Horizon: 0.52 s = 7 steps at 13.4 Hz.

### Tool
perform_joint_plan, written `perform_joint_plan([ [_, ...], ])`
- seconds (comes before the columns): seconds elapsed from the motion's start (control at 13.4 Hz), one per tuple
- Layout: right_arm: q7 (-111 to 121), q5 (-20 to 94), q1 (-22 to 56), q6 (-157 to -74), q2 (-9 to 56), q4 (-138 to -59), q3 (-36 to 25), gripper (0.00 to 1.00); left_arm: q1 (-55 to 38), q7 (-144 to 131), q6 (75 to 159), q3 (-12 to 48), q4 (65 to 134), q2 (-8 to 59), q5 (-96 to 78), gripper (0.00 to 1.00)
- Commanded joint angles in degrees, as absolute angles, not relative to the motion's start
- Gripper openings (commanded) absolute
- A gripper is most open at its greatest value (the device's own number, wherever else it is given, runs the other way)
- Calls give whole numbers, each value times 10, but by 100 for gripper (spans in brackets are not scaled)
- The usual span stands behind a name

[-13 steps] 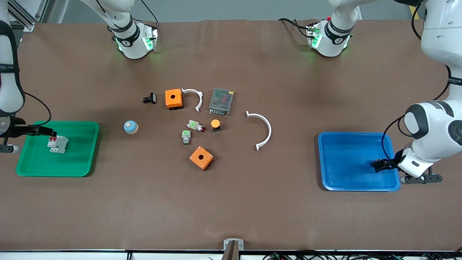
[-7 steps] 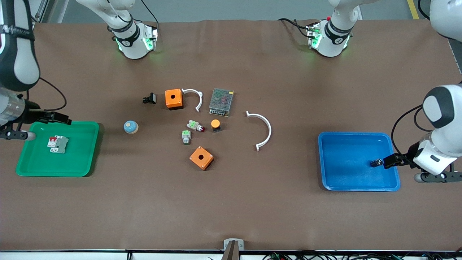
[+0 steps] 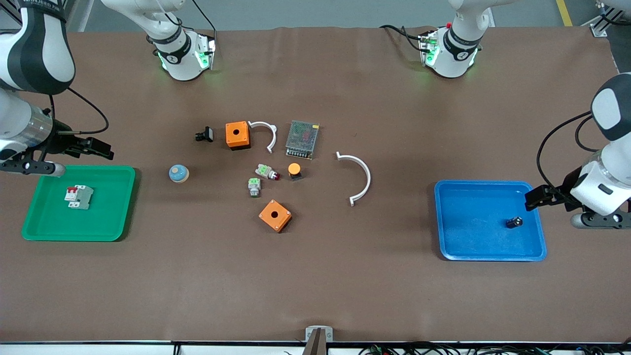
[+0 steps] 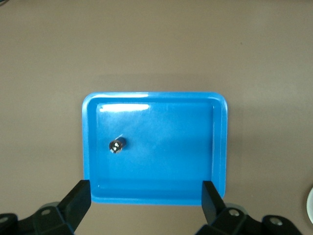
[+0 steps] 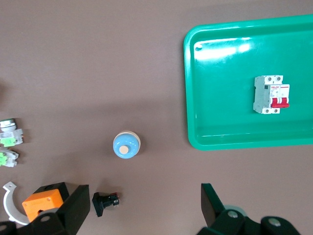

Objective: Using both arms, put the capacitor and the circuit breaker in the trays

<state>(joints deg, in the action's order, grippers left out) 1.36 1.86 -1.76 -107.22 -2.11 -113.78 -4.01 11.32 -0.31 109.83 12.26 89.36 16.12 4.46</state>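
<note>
The capacitor (image 3: 514,222), a tiny dark cylinder, lies free in the blue tray (image 3: 488,256) at the left arm's end; it also shows in the left wrist view (image 4: 117,145). My left gripper (image 3: 535,198) is open and empty above that tray's (image 4: 88,147) outer rim, in the wrist view (image 4: 146,203). The light-grey circuit breaker (image 3: 79,196) with red levers lies free in the green tray (image 3: 74,235) at the right arm's end, also in the right wrist view (image 5: 271,94). My right gripper (image 3: 101,148) is open and empty, raised just off that tray's (image 5: 188,98) edge.
Mid-table lie two orange boxes (image 3: 237,134) (image 3: 275,215), a mesh-covered power supply (image 3: 302,139), two white curved pieces (image 3: 357,177) (image 3: 266,133), a black clip part (image 3: 204,134), a blue round button (image 3: 178,173), an orange-capped button (image 3: 294,170) and two green-topped parts (image 3: 254,187).
My left gripper let go of the capacitor and rose off the blue tray. My right gripper rose away from the circuit breaker and off the green tray. Both parts stayed put.
</note>
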Motion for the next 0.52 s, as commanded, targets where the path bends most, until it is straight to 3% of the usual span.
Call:
perform_joint_plan([
  [0.0,2,21,-11,-1031,-38,-1100,-43,100,117,1,1008,129,845,144,55,100],
  [0.22,2,20,-2,-968,-33,-1012,-43,100,115,-1,919,134,812,117,48,100],
  [0.45,3,20,-2,-959,-27,-970,-44,100,110,-6,909,149,816,60,46,100],
])
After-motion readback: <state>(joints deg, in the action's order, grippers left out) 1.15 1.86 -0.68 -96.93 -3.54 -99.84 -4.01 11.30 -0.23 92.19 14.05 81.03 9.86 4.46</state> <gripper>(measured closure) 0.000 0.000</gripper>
